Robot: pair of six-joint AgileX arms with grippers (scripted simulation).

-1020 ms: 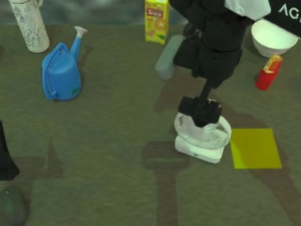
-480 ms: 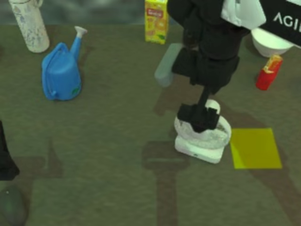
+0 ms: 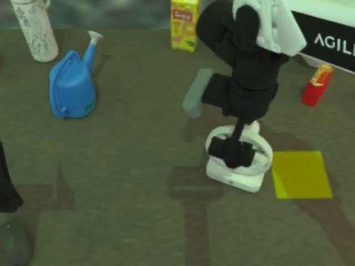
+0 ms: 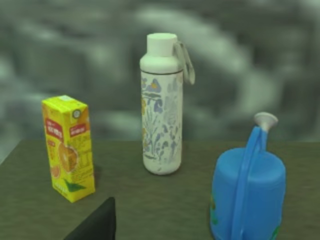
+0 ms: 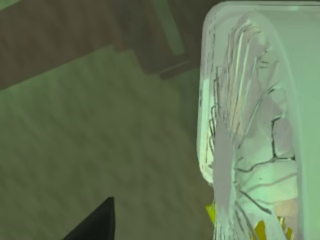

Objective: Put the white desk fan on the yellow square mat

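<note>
white desk fan (image 3: pixel 244 173) cage half hidden under right gripper (image 3: pixel 232 152), left arm (image 3: pixel 6 185) cut off at table's left edge

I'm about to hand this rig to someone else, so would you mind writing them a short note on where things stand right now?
Right gripper: down over the white desk fan, at its cage; whether the fingers have closed cannot be seen.
Left arm: parked at the table's left edge, idle.
The fan stands on the table just left of the yellow square mat, not on it. The right wrist view shows the cage close up.
Done: approach to the fan.
Left: confirm the grasp, lift, carry the fan right, set it on the mat, release.
</note>
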